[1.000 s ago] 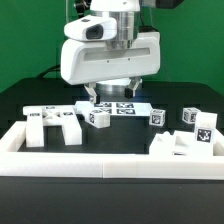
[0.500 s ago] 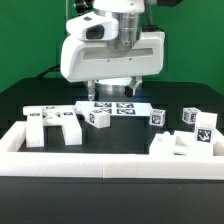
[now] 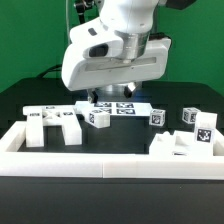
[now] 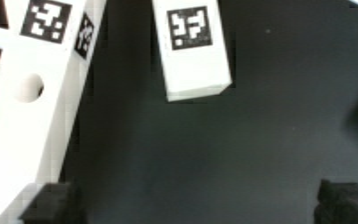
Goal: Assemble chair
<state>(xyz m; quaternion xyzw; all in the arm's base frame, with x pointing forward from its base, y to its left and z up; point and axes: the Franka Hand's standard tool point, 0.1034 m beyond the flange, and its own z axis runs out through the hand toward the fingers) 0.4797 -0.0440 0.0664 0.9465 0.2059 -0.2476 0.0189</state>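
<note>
While jaws hang wide open & empty, chair post (image 4: 194, 55) lies outside their gap

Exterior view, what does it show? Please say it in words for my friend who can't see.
A white robot arm hangs over the middle of a black table, its fingers open and holding nothing. Blocky white chair parts with black-and-white square tags lie scattered around, and a low white rail runs along the front.
</note>
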